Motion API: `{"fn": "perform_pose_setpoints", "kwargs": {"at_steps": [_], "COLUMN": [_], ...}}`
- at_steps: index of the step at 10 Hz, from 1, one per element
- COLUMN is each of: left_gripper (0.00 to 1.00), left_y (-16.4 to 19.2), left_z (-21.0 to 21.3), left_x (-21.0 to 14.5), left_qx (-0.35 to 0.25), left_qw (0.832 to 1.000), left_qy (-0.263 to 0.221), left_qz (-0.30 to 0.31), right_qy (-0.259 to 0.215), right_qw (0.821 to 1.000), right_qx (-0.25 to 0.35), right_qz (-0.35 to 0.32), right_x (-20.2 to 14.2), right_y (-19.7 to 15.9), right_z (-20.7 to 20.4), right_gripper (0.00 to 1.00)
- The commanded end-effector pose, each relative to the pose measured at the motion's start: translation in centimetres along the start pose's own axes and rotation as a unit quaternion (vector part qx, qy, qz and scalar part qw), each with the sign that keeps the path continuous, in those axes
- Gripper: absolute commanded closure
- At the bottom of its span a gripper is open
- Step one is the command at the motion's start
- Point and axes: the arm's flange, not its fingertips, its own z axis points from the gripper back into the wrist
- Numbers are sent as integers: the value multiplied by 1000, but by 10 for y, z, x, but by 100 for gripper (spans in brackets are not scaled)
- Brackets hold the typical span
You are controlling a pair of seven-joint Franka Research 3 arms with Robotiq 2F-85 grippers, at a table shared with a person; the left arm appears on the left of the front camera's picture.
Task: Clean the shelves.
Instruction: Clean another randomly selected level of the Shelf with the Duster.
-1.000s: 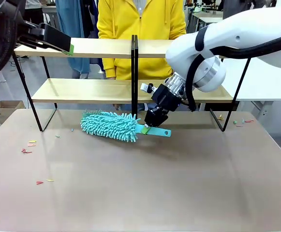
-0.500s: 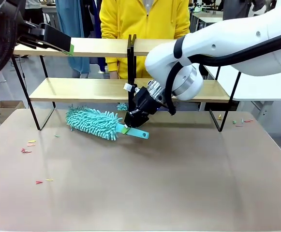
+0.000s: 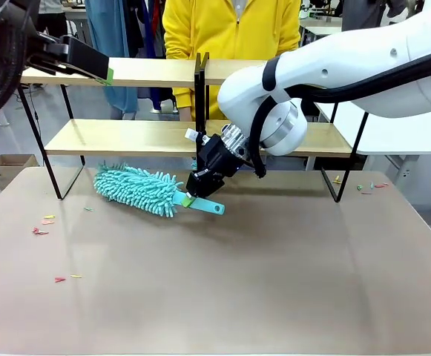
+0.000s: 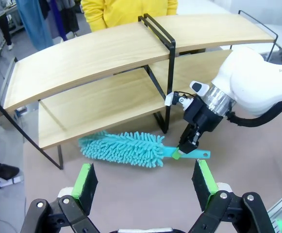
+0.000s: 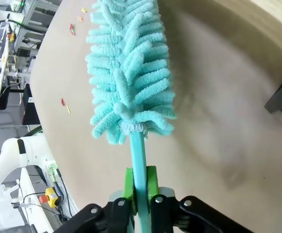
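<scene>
Gripping the fluffy turquoise microfibre duster (image 3: pixel 137 190) by its handle, my right tool (image 3: pixel 191 195) risks snagging the two-tier wooden shelves' (image 3: pixel 126 138) black frame; my left tool (image 4: pixel 145 180) hangs open, empty.

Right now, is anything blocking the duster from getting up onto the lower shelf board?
Nothing visible lies on the lower board of the shelves. The right gripper, jaws shut on the handle, holds the duster above the table just in front of it. The black centre post stands beside the gripper and could catch a rightward sweep.
</scene>
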Motion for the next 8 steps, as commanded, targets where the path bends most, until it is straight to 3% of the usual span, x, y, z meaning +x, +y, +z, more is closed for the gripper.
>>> {"fn": "perform_pose_setpoints", "kwargs": {"at_steps": [1,5,8], "left_gripper": [0,0,0], "left_y": [1,1,1], "left_z": [0,0,0], "left_x": [-3,-3,-3], "left_qx": [2,2,2], "left_qw": [1000,1000,1000], "left_qy": [-1,-1,-1], "left_qz": [1,1,1], "right_qy": [-21,-14,77], "right_qw": [1000,1000,995], "right_qx": [-3,1,53], "right_qz": [1,3,40], "right_x": [8,7,0], "right_y": [8,8,13], "right_z": [1,1,-5], "right_gripper": [88,88,88]}}
